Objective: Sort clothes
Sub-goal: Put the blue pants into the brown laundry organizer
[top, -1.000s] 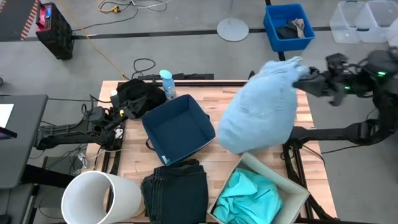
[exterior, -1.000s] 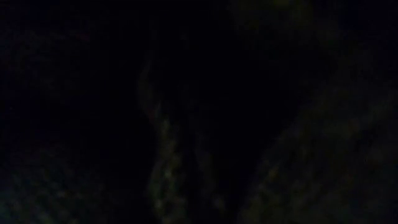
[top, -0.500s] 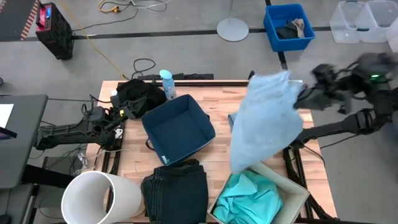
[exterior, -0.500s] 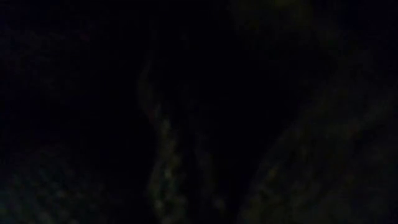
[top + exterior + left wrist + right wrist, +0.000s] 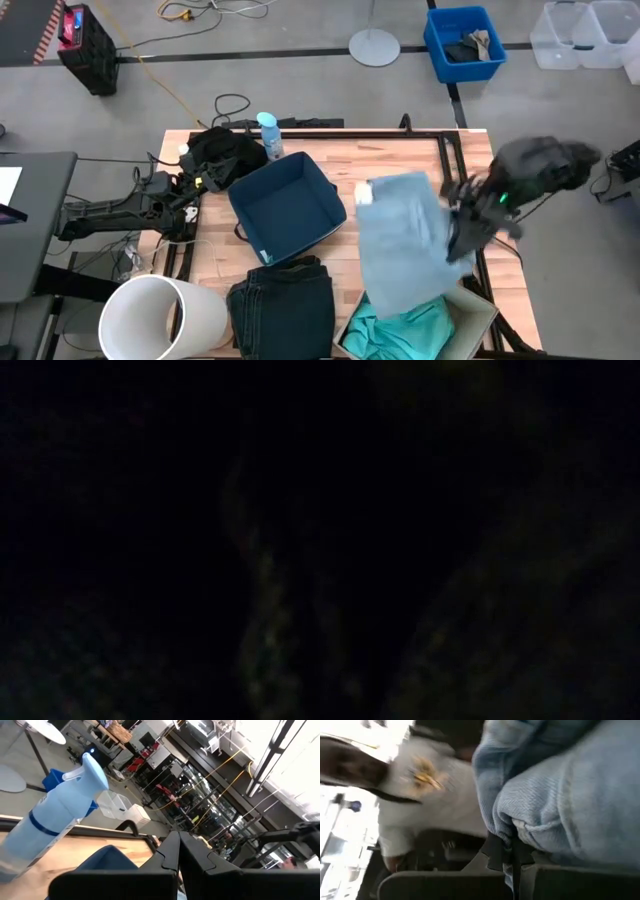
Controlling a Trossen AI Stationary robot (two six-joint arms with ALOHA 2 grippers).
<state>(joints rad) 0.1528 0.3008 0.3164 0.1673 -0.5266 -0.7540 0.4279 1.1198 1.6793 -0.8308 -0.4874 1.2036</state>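
Note:
The pale blue denim jeans (image 5: 402, 240) hang bunched from my right gripper (image 5: 456, 236) over the table's right half. Their lower end reaches over the beige box (image 5: 478, 312) that holds the bright turquoise top (image 5: 405, 328). The dark navy jeans (image 5: 282, 300) lie folded at the near edge. The black garment (image 5: 222, 152) lies heaped at the far left corner. My left gripper (image 5: 197, 180) is shut and empty beside the black garment; its shut fingers show in the left wrist view (image 5: 178, 851). The low view is dark. My right gripper is shut on a bunched fold of the pale blue jeans (image 5: 510, 832), pinched between its two fingers, with several layers of denim. The jeans hang slack from the hold, off the table. Whether their lower end (image 5: 400, 295) rests on the box, I cannot tell.
An open navy fabric bin (image 5: 287, 207) stands mid-table. A white cylinder bin (image 5: 160, 315) lies at the near left corner. A blue spray bottle (image 5: 268, 135) stands at the far edge, also in the left wrist view (image 5: 55, 805). A bright blue crate (image 5: 463, 40) stands on the floor beyond.
My right gripper has swung from the table's far right corner toward the near edge and down, carrying the pale blue jeans. The jeans have gone from a wide bundle over the far right to hanging lower over the right middle, their end over the beige box.

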